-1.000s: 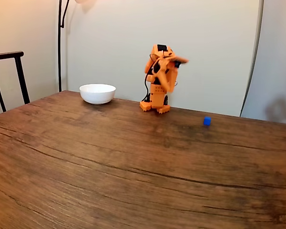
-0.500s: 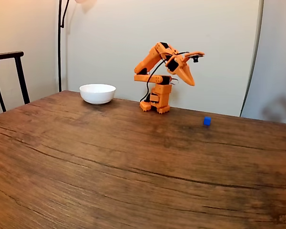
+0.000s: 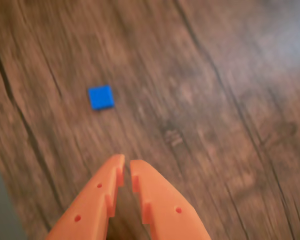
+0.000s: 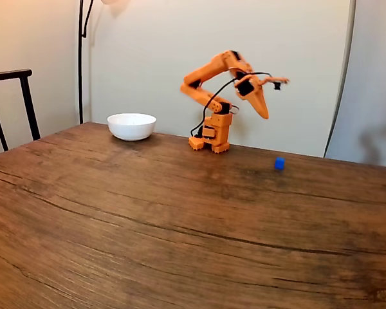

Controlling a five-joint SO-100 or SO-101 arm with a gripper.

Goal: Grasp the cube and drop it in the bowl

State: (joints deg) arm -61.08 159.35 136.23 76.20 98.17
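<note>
On the wooden table [image 4: 116, 212], the blue cube [image 3: 100, 97] is lying ahead-left of the orange gripper [image 3: 127, 166], whose jaws are hanging nearly clenched, empty.

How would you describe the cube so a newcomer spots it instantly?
Start at the orange robot arm standing at the far edge of the wooden table in the fixed view. Look right of its base, opposite the white bowl. The cube sits alone on bare wood: tiny, bright blue, the only blue thing there.
</note>
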